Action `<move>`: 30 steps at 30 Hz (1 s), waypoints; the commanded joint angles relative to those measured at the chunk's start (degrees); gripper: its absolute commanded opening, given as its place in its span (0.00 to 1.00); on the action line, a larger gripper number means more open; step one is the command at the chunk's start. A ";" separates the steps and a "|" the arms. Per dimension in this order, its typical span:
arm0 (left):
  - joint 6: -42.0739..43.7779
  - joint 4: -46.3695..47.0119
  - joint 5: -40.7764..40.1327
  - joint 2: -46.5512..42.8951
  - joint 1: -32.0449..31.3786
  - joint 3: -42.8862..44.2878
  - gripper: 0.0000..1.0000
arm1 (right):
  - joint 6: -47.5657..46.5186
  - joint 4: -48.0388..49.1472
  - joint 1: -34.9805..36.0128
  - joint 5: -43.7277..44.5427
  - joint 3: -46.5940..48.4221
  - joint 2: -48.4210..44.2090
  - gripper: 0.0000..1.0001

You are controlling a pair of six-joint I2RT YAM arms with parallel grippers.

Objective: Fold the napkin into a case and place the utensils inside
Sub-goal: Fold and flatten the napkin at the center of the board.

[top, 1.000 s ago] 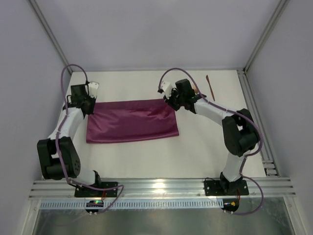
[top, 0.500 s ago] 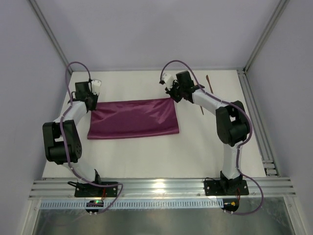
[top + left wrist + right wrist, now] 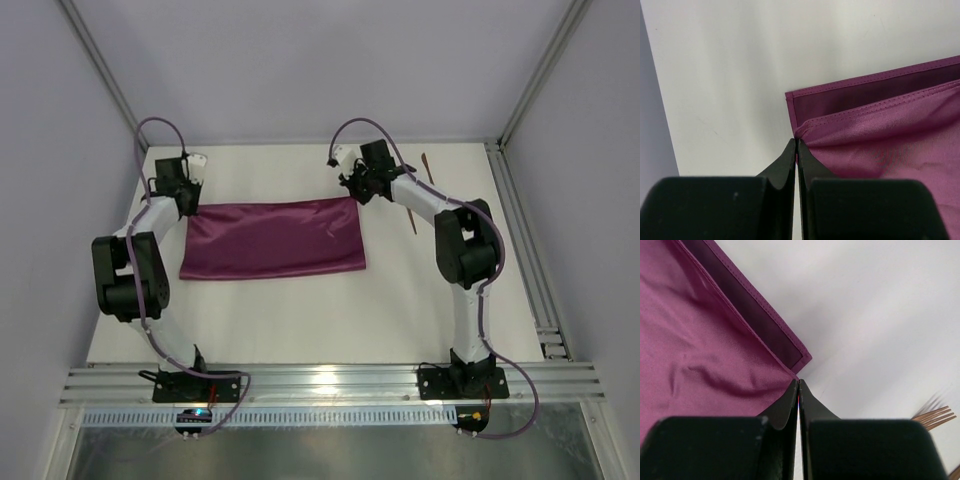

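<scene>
Start with the table. The napkin lies flat across its middle, doubled into a wide oblong. Its closed fold faces you and its two hemmed edges are on the far side. In both wrist views the upper layer stops a little short of the lower one, so a strip of the under layer shows beyond it.

Your two arms reach out to the far corners of that oblong. The left gripper has its jaws pressed together on the far-left corner of the upper layer, with a sliver of magenta showing between the tips. The right gripper is closed the same way on the far-right corner. Both sit low, at or just above the cloth.

The utensils are off to the right and well clear of the napkin. One lies near the far edge and the other is just beside your right forearm. The fork shows only its tines at the edge of the right wrist view.

By my reading, you are finishing the first half-fold, and no case exists yet. The next move calls for laying the two corners down evenly and then letting go with both hands together so the top layer does not slide. After that you need a fresh grip for the narrower fold. Watch the right arm's sweep near the fork.
</scene>
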 commanded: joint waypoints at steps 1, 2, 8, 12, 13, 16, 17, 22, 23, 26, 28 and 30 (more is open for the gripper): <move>-0.62 1.15 0.49 1.84 -0.04 2.14 0.00 | -0.09 -2.09 -0.07 -0.45 4.24 1.66 0.04; -0.62 1.24 0.49 2.19 -0.04 2.14 0.00 | 0.00 -2.46 -0.16 -0.37 5.20 2.36 0.04; -0.44 1.24 -0.04 4.65 -0.39 3.19 0.00 | 0.44 -5.09 -0.07 0.86 9.50 4.73 0.04; -0.35 1.06 -0.21 5.80 -0.57 3.99 0.00 | 0.61 -7.55 -0.07 0.69 11.71 6.40 0.04; -0.35 1.24 -0.39 5.89 -0.66 3.99 0.00 | 0.70 -7.64 -0.07 0.95 11.89 6.49 0.04; -0.44 1.59 -0.57 6.50 -0.66 4.16 0.00 | 1.23 -7.91 -0.07 1.65 12.77 7.19 0.04; -0.44 1.59 -0.65 6.68 -0.74 4.25 0.00 | 1.58 -8.17 -0.07 2.26 13.64 7.55 0.04; 0.09 1.33 -1.35 8.43 -0.83 5.30 0.01 | 1.75 -12.91 -0.07 2.36 19.34 10.97 0.04; 0.00 1.15 -1.97 8.70 -0.83 5.48 0.01 | 2.10 -13.61 -0.07 2.53 20.06 11.59 0.04; -0.18 0.36 -3.72 9.93 -0.92 6.62 0.01 | 2.90 -18.43 -0.07 2.71 23.83 13.95 0.04; -0.53 0.18 -4.87 10.46 -0.92 6.97 0.01 | 3.60 -20.12 -0.07 2.71 26.11 15.10 0.04; -1.14 0.44 -6.62 10.63 -0.92 6.98 0.01 | 3.95 -21.52 -0.07 2.71 26.92 15.98 0.04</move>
